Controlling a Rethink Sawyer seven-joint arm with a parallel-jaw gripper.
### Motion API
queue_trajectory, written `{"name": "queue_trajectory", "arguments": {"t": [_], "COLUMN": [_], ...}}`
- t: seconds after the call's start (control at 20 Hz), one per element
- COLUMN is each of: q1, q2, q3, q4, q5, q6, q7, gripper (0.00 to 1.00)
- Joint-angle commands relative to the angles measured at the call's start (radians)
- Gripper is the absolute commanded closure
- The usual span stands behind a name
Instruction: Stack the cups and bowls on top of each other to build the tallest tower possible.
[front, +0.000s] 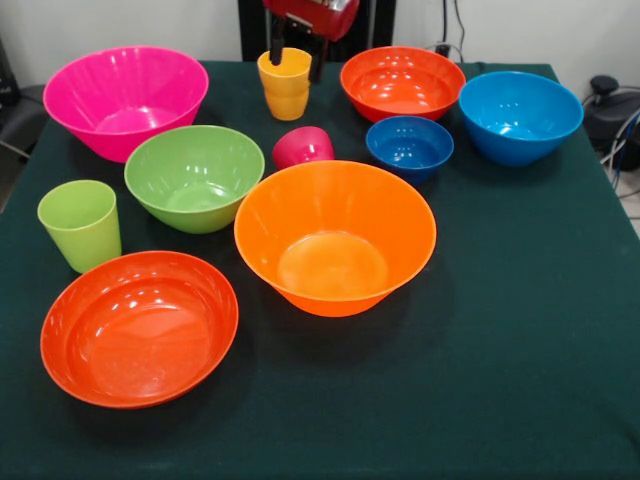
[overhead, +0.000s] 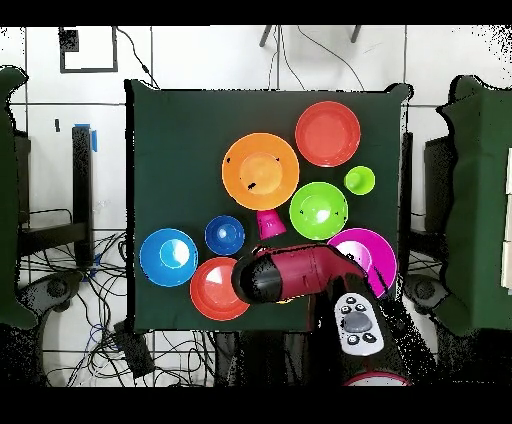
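My gripper (front: 297, 68) hangs at the table's far edge, open, with one finger inside the yellow-orange cup (front: 285, 90) and the other outside its right wall. The cup stands upright. In the overhead view the arm (overhead: 290, 275) hides both. The red-pink cup (front: 303, 147) lies tipped between the green bowl (front: 195, 175) and the small dark blue bowl (front: 409, 145). The lime green cup (front: 80, 225) stands upright at the left. The big orange bowl (front: 335, 235) sits mid-table and the big pink bowl (front: 125, 100) at the far left. Nothing rests on anything else, except the yellow-orange cup, which sits nested in another like it.
One red-orange bowl (front: 140, 328) sits near the front left, another (front: 402, 82) at the far side beside the light blue bowl (front: 520, 115). Cables and furniture surround the dark green table (overhead: 180, 140).
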Motion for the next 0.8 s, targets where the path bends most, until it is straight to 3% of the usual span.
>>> {"name": "queue_trajectory", "arguments": {"t": [0.05, 0.35, 0.8], "q1": [0.028, 0.031, 0.114], "q2": [0.024, 0.035, 0.044], "q3": [0.063, 0.056, -0.051], "q4": [0.084, 0.091, 0.115], "q5": [0.077, 0.103, 0.23], "q6": [-0.09, -0.107, -0.177], "q7": [0.114, 0.095, 0.23], "gripper": [0.0, 0.0, 0.0]}}
